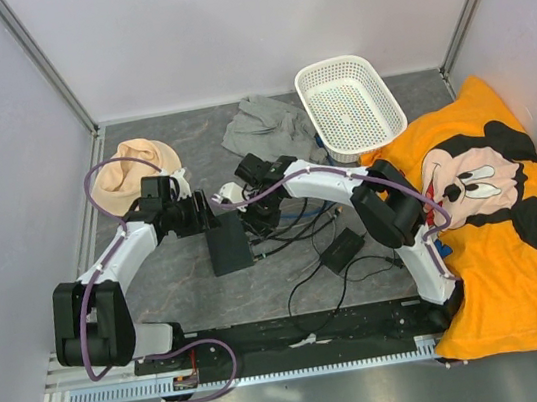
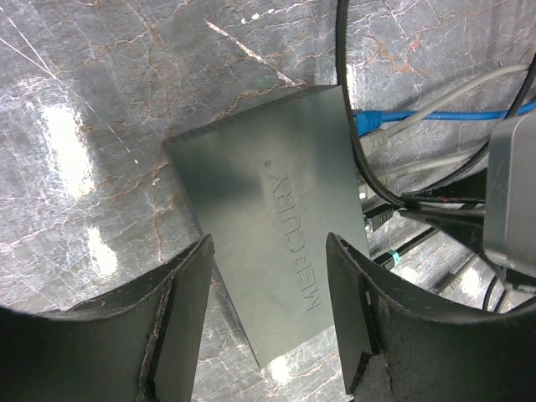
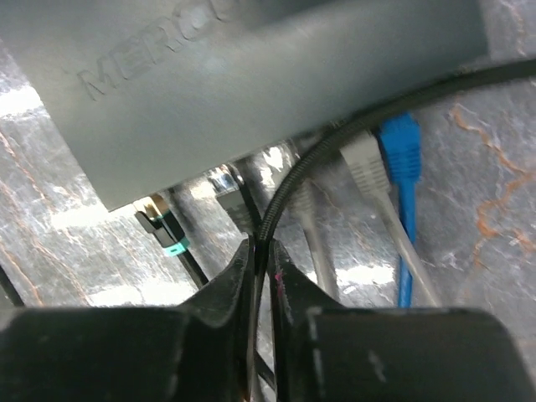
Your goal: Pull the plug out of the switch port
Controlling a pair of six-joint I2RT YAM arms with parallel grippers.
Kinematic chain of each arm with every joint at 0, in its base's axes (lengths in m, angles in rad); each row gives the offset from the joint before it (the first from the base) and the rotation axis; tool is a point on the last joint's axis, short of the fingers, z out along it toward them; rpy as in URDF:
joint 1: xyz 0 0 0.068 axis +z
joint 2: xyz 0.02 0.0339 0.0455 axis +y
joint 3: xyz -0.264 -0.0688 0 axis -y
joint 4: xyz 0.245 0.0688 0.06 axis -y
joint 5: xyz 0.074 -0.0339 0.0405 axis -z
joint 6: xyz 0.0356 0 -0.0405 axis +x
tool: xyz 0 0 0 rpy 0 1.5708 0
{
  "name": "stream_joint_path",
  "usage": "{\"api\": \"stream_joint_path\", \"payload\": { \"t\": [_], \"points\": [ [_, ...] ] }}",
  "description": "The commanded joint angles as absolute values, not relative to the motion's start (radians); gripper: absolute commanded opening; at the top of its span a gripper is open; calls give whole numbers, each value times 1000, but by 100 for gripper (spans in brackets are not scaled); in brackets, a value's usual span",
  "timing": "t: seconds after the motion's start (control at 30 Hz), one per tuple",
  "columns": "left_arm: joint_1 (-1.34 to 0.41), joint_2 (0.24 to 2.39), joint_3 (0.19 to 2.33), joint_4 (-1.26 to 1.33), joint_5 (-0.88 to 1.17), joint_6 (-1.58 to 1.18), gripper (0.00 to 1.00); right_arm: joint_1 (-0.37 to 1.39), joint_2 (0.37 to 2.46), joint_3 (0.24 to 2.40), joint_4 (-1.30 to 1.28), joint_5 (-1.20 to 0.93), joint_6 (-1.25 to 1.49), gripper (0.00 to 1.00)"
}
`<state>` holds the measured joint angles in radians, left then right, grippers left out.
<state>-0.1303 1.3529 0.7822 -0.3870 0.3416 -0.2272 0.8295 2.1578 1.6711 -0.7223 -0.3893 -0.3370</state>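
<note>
Cable [image 3: 230,197] pinched by nearly closed right gripper [image 3: 265,255].

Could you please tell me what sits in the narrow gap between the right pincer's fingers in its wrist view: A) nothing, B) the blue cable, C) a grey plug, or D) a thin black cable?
D: the thin black cable curves down past the switch and into the slim gap of the right pincer.
</note>
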Motion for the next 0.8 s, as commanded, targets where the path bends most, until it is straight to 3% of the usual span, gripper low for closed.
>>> {"api": "stream_joint_path", "payload": {
  "t": [0.0, 0.27, 0.57, 0.7, 0.77],
  "points": [
    [-124, 1341, 787, -357, 351, -241, 64, 810, 2117, 1727, -733, -347, -356, 11],
    [-121, 1359, 781, -345, 362, -241, 63, 657, 2039, 1770, -787, -276, -387, 7],
    [-120, 1381, 792, -348, 396, -241, 63, 523, 2118, 1796, -769, -118, -353, 0],
    [-120, 1390, 793, -348, 416, -239, 63, 511, 2180, 1818, -710, -101, -301, 2],
    [-120, 1394, 798, -353, 422, -235, 63, 509, 2227, 1876, -721, -120, -285, 11]
  ]
}}
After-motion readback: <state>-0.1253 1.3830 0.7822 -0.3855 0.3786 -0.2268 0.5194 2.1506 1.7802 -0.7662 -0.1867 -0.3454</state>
